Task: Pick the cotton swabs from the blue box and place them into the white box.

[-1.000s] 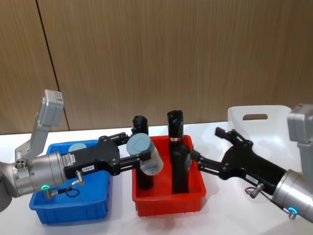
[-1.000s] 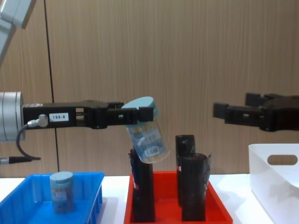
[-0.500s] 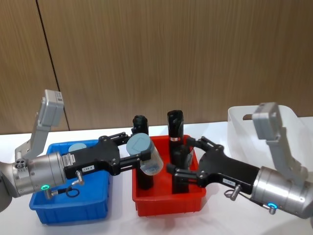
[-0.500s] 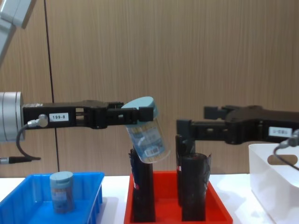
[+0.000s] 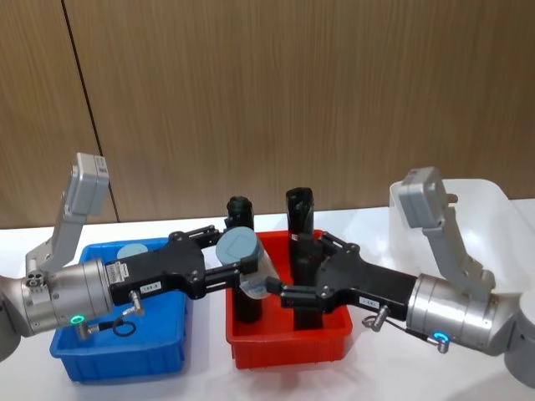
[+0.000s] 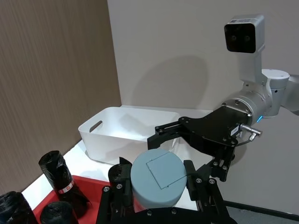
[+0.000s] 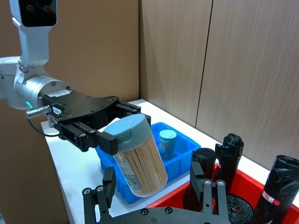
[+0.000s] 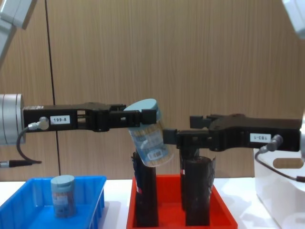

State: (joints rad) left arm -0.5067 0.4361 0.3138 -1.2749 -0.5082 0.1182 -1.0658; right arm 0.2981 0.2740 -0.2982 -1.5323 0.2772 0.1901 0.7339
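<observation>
My left gripper [image 5: 238, 252] [image 8: 143, 117] is shut on a cotton swabs tub [image 5: 253, 271] [image 8: 150, 139] [image 7: 139, 158] by its pale blue lid [image 6: 156, 181], holding it tilted in the air above the red bin. From the right, my right gripper [image 5: 298, 266] [image 8: 182, 128] [image 7: 152, 183] reaches in open, its fingertips level with the tub's lower half; whether they touch it I cannot tell. Another cotton swabs tub [image 5: 132, 251] [image 8: 63, 189] stands in the blue box [image 5: 117, 355] [image 8: 28, 210]. The white box [image 5: 481, 200] [image 8: 279, 188] [image 6: 110, 140] sits at the far right.
A red bin [image 5: 284, 347] [image 8: 224, 212] sits between the blue and white boxes, holding four tall black wrapped cylinders [image 5: 298, 213] [image 8: 198, 191] directly under both grippers. A wooden wall stands behind the white table.
My right gripper has swung left from beside the white box, over the red bin, up to the held tub. The left gripper and the tub have stayed still.
</observation>
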